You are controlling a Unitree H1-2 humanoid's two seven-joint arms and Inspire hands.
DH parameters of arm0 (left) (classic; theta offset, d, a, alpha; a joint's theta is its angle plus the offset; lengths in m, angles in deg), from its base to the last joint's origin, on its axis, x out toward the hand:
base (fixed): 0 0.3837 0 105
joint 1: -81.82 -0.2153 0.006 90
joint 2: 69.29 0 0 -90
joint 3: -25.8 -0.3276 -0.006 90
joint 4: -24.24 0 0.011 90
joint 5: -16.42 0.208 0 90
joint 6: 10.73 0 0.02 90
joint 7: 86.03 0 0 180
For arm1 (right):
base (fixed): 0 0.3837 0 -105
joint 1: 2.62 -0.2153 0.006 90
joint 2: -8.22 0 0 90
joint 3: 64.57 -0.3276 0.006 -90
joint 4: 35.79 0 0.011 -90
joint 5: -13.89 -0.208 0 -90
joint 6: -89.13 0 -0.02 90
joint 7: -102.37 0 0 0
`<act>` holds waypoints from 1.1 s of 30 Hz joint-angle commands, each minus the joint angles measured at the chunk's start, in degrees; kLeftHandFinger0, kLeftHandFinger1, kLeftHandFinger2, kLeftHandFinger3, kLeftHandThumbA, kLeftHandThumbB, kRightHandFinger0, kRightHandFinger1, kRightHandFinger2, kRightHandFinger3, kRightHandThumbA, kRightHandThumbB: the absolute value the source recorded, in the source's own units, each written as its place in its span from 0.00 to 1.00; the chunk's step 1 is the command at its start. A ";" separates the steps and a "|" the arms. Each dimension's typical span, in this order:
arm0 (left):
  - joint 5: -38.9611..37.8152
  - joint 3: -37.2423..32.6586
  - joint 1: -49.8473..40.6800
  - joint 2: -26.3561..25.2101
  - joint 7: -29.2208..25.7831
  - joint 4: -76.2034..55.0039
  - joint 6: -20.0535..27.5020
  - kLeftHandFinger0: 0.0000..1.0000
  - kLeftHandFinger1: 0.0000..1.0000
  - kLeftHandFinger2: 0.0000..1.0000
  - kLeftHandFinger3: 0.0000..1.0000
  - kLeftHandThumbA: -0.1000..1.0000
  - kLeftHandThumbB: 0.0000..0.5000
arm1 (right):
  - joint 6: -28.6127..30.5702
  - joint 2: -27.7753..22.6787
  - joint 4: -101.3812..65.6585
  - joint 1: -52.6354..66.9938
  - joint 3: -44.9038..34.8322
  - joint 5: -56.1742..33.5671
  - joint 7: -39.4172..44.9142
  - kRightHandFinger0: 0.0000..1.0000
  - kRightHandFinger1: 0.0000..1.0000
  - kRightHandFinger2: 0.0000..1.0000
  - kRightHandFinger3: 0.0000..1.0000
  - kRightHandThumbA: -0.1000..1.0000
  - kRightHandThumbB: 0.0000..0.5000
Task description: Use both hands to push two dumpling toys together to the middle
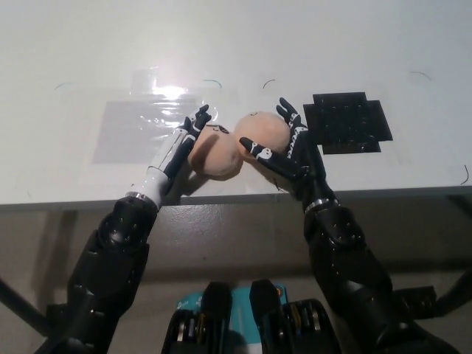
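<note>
near table edge, centre: white table [236,44] carries both toys
right dumpling toy [259,133]: pressed onto left dumpling toy [214,151], slightly overlapping
right hand [284,144]: open, cupping its toy
left hand [181,144]: open, flat against its toy
advice: ease pressure evenly, or one toy may ride up

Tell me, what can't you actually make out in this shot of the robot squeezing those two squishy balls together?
All in the head view:
- Whether the two dumpling toys only touch or overlap: the right one covers the seam.
- The left hand palm: pressed against its toy.
- The right hand palm: hidden behind its toy.
- Small curved pen marks on the table: too small to read.
</note>
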 commanded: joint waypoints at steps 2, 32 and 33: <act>0.68 -0.06 2.88 -1.00 -0.37 -1.44 -0.11 1.00 1.00 1.00 1.00 1.00 0.72 | -0.44 -0.97 -1.99 -0.93 0.01 0.05 0.90 1.00 1.00 1.00 1.00 1.00 0.45; -6.86 8.51 -11.12 -8.62 0.20 -30.10 -4.43 1.00 1.00 1.00 1.00 1.00 0.66 | -7.46 -10.04 -39.74 15.92 -2.34 -5.82 4.72 1.00 1.00 1.00 1.00 1.00 0.37; -8.38 9.08 -14.25 -7.79 0.24 -36.50 -5.71 1.00 1.00 1.00 1.00 1.00 0.65 | -8.18 -9.74 -43.33 17.95 -1.92 -5.06 4.24 1.00 1.00 1.00 1.00 1.00 0.33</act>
